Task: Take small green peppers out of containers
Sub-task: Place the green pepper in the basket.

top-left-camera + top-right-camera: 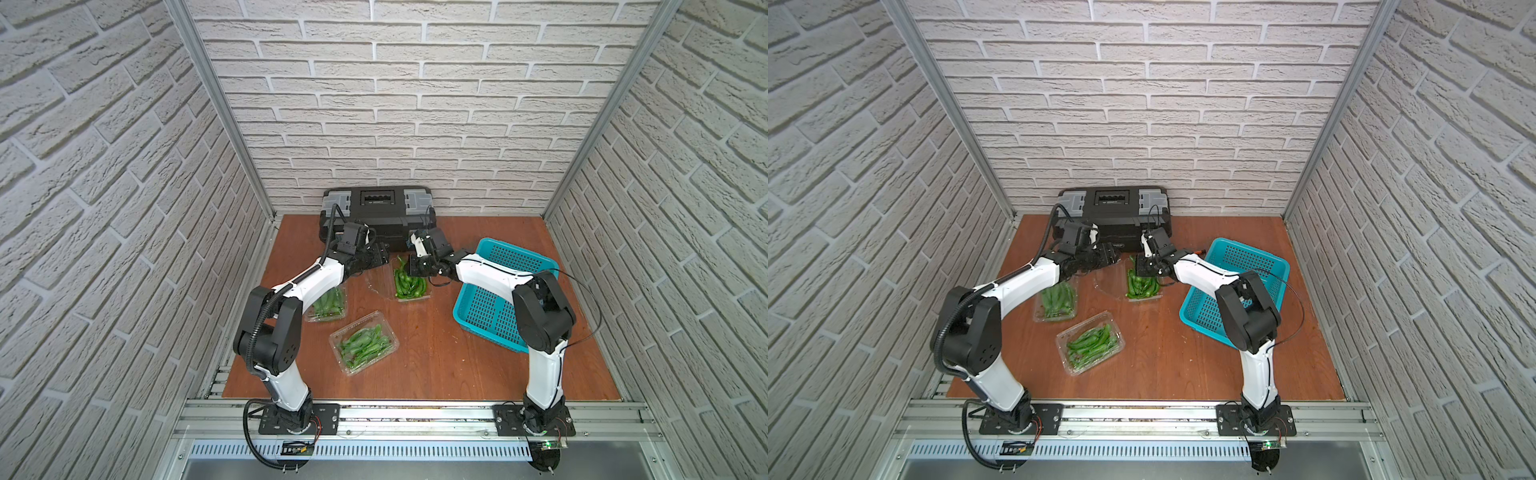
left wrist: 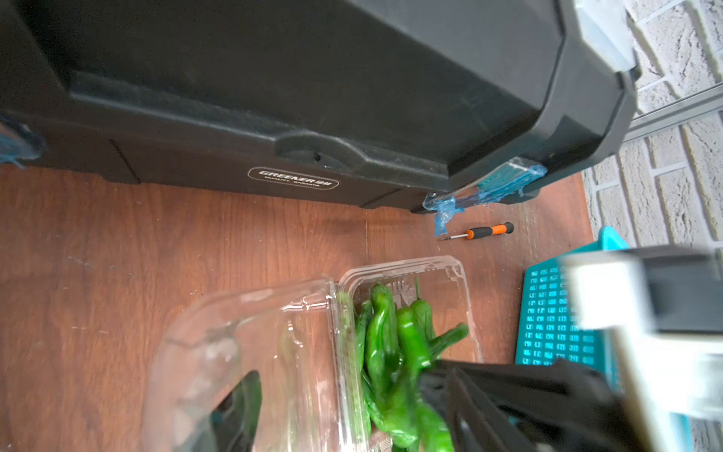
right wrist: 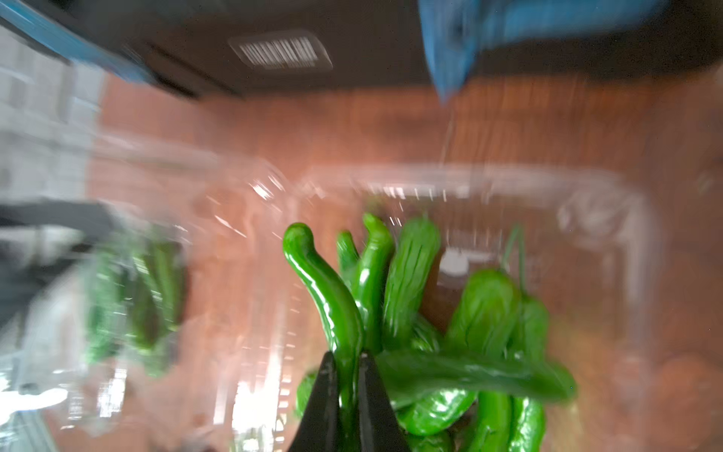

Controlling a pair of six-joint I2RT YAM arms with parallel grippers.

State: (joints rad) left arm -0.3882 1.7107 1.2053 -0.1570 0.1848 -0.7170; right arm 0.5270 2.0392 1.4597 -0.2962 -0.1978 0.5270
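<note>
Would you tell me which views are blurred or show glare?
Right wrist view: heavy motion blur, only the pinched pepper and some beside it are fairly crisp. Left wrist view: toolbox sharp, right arm smeared, glare on the lid. Both top views: sharp, evenly lit.

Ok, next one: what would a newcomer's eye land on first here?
The right gripper, shut on one curved, glossy green pepper in the opened container at mid-table. Then the teal basket on the right and the black toolbox against the back wall.
</note>
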